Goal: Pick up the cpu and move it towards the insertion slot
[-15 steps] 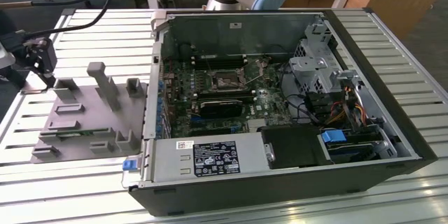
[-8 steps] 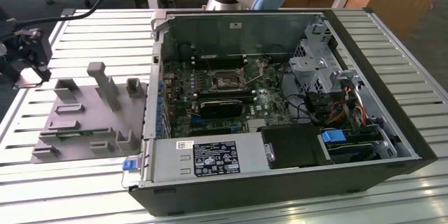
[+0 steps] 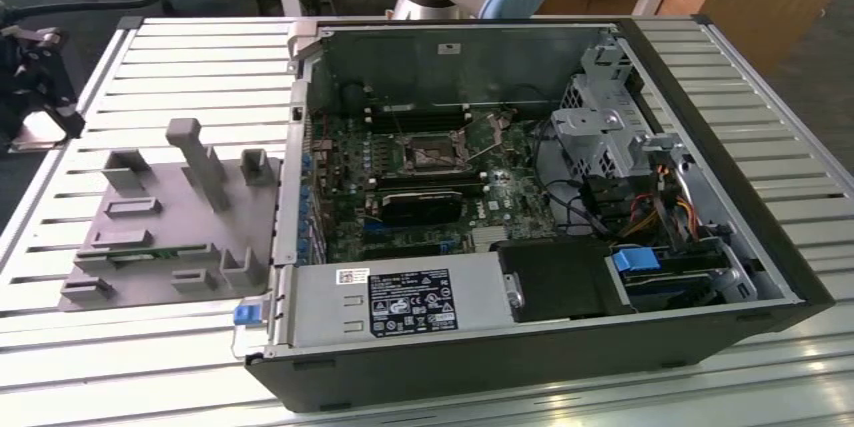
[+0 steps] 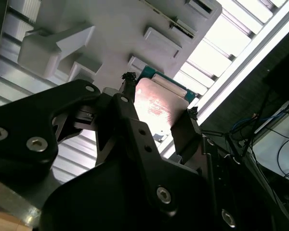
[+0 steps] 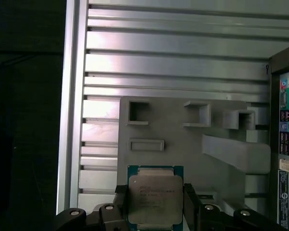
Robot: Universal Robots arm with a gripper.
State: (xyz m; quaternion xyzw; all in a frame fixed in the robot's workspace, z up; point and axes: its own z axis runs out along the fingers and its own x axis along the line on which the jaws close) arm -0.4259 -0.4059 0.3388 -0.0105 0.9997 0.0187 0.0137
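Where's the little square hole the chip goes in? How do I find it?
Find the big open computer case and look at the green board inside it. Near the board's middle sits the slot: a shiny metal square with a dark centre. The black RAM slots beside it are long and thin, and the black heatsink on its other side has no shiny frame.

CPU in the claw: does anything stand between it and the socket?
Yes. The claw holds the cpu above the grey tray; the case's raised side wall stands between the tray and the insertion slot. Above the slot nothing visible blocks.
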